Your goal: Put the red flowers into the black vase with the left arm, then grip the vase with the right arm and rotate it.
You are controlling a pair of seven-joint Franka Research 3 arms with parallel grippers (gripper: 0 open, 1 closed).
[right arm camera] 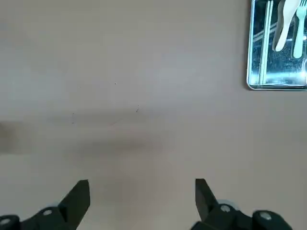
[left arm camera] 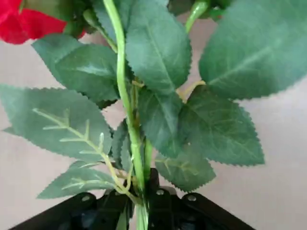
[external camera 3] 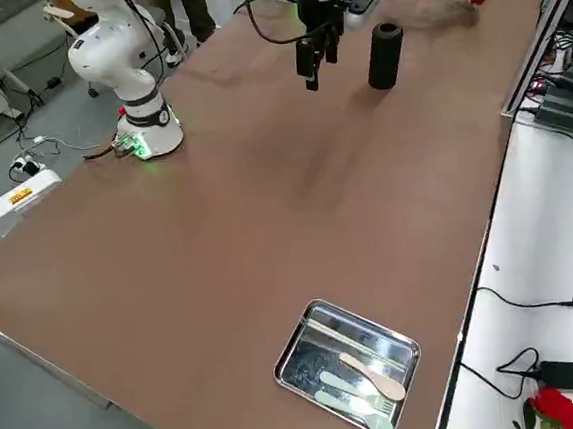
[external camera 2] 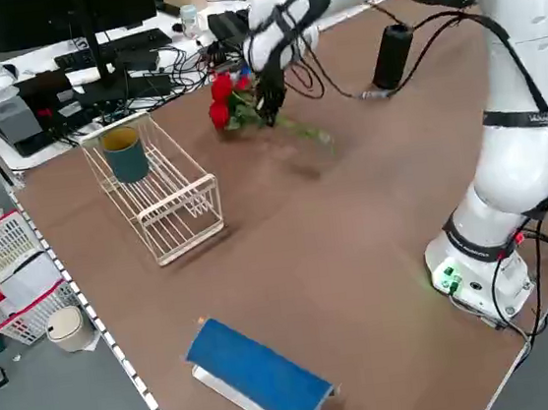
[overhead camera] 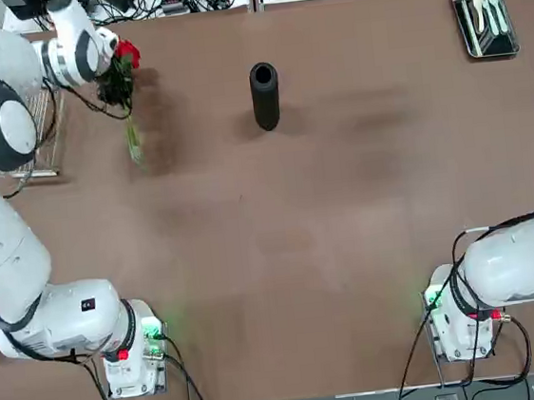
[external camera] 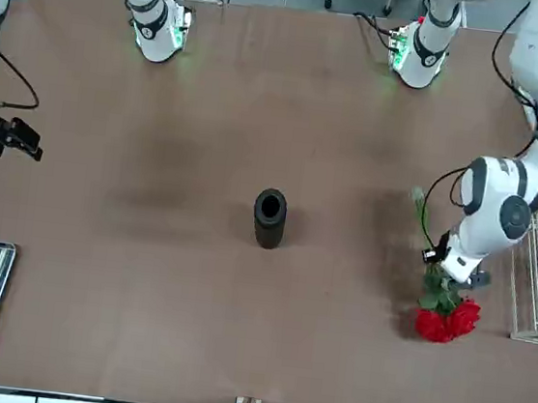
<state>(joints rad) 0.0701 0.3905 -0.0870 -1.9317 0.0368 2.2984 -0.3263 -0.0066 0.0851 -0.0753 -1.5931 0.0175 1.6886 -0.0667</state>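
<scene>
As the bases are nearest the robot's side: L base (overhead camera: 135, 352) and R base (overhead camera: 456, 319) both lit green, well apart along that edge; cables trail from each.
Blue-topped box: (external camera 2: 259, 375) white-sided, out at the robot's L side of the table.
R arm: (overhead camera: 522, 264) reaches out to the robot's R; its gripper hangs over that side, nearer the robot than the tray.
R gripper: (right arm camera: 142, 191) wide open; nothing btwn its fingers.
Black vase: (overhead camera: 265, 95) upright on the table, abt mid-width, in the far half; well apart from the roses; its open mouth faces up.
L arm: (overhead camera: 7, 227) stretched fwd along the robot's L side; gripper over the far L part.
L gripper: (left arm camera: 141, 191) closed on the flower stems, just below the leaves.
Red flowers: (overhead camera: 127, 54) held off the table, tilted; blooms twd the far edge, pale stem ends back twd the robot.
Wire rack: (external camera 2: 169, 192) white, far L, near the roses; teal cup (external camera 2: 126, 157) in it.
Metal tray: (overhead camera: 485, 24) far R; knife, fork and other utensils in it.
Beyond far edge: white surface (external camera 3: 533, 273) w/ cables, adapters; another red bloom (external camera 3: 557, 410) there.
</scene>
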